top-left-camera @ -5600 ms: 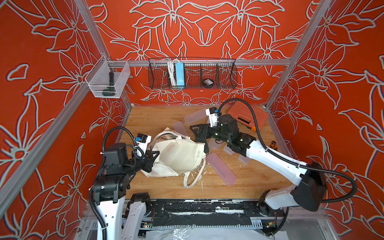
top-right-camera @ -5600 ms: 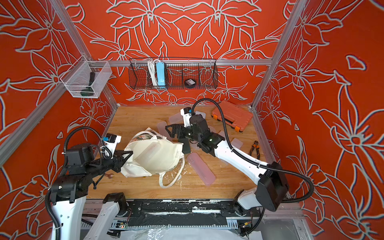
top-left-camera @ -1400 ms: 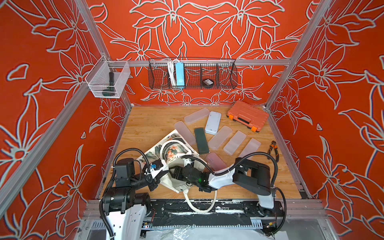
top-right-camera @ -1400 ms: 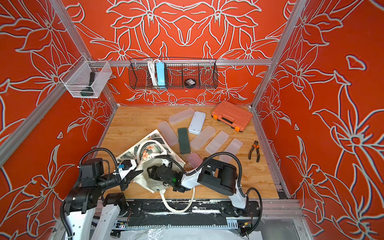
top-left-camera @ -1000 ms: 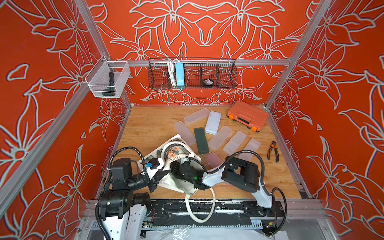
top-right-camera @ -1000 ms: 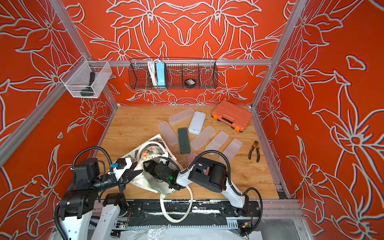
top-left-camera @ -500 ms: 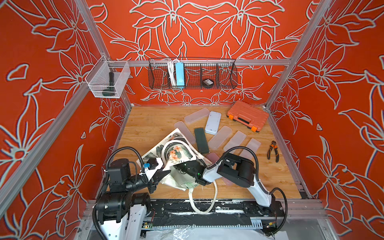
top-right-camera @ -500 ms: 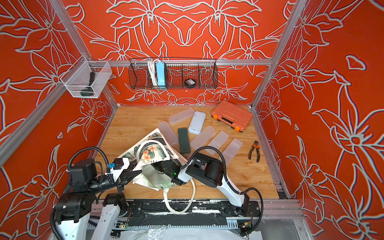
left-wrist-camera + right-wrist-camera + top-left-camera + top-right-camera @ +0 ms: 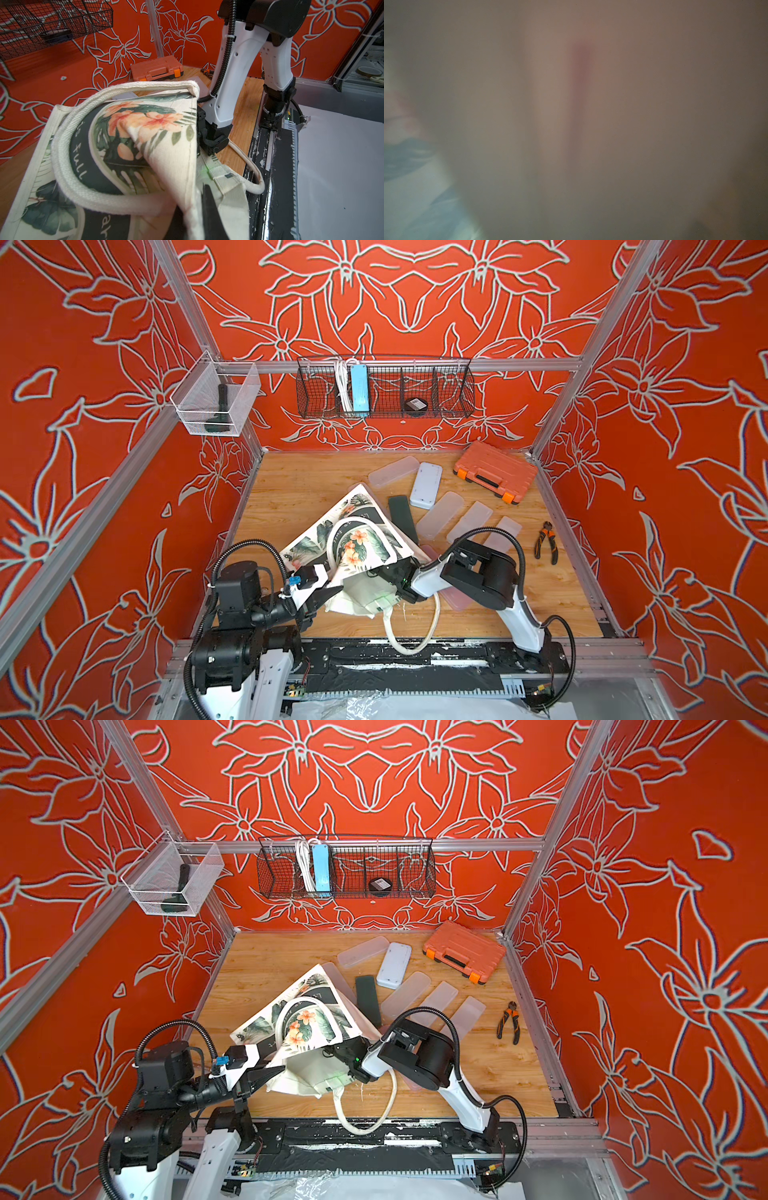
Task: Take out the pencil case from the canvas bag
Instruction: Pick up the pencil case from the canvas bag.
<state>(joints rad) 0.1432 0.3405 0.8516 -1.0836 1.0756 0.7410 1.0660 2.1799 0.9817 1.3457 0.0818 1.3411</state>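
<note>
Lettering in pale script crosses the dark floral panel of the canvas bag, too small to read in both top views; the bag lies crumpled at the front of the wooden table, printed side up, with one white handle looping over the table's front edge; the left gripper reaches in high and nearly level from the robot's left, clamped tight on the cloth at the bag's near rim and holding it raised; the right arm is folded sharply at the elbow, and the right gripper is pushed into the bag's mouth. Its fingers are buried in cloth, slightly open and most likely closed on it; frosted cases lie just behind the bag; in the left wrist view the word "full" reads clearly in white script on the dark panel, with partial letters beside it that cannot be made out, and one black fingertip presses the cream rim while the other is hidden behind the fold; the right wrist view shows only blurred tan cloth against the lens, with a pale blue-green smear at one edge.
</note>
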